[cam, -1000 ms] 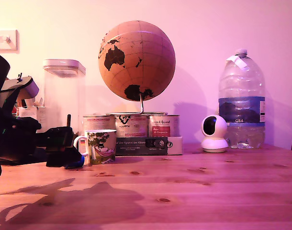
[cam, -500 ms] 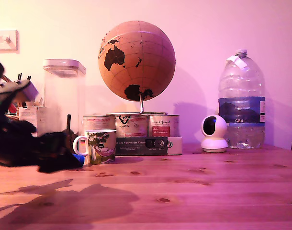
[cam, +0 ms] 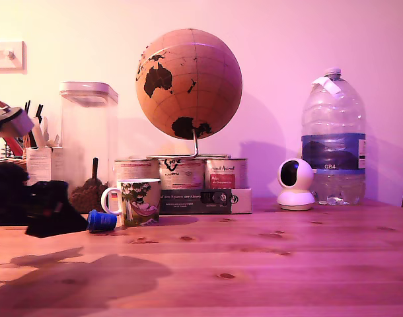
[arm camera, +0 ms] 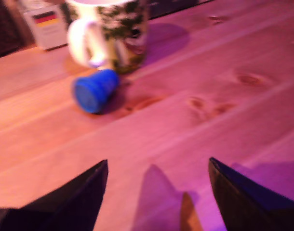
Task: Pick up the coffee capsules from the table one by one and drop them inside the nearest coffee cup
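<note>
Blue coffee capsule (cam: 102,220) on its side on the wooden table (cam: 254,264) — right by the handle of the coffee cup (cam: 139,202), at the exterior view's left. Gripper (arm camera: 156,192) near, wide open — nothing inside, pointed at the capsule.

blue capsule (cam: 101,220) on its side, beside handle | illustrated white mug (cam: 139,201) upright
</note>
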`<control>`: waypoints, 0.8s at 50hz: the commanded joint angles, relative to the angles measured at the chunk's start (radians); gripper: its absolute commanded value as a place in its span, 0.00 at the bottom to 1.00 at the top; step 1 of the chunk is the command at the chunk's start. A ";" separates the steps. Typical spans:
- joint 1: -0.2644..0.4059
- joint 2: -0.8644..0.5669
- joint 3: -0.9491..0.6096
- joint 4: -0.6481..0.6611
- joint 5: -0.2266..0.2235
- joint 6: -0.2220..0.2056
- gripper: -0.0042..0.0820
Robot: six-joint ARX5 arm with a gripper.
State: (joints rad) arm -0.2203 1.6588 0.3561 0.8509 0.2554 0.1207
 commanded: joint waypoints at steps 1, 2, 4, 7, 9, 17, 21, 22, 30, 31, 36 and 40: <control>0.021 -0.024 -0.006 0.008 0.012 0.019 0.74; 0.027 -0.025 -0.006 0.008 0.018 0.019 0.74; 0.045 -0.026 -0.006 0.009 0.033 0.019 0.74; 0.072 -0.027 -0.006 0.009 0.071 0.019 0.74; 0.091 -0.027 -0.006 0.010 0.104 0.018 0.74; 0.157 -0.027 -0.006 0.035 0.191 0.010 0.74; 0.180 -0.027 -0.005 0.048 0.225 0.010 0.74; 0.187 -0.027 -0.003 0.048 0.235 0.010 0.74; 0.207 -0.027 0.005 0.047 0.289 0.011 0.74; 0.207 -0.027 0.006 0.047 0.289 0.011 0.74; 0.207 -0.027 0.011 0.048 0.288 0.021 0.74; 0.207 -0.027 0.018 0.047 0.286 0.022 0.74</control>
State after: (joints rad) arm -0.0158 1.6371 0.3588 0.8909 0.5404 0.1349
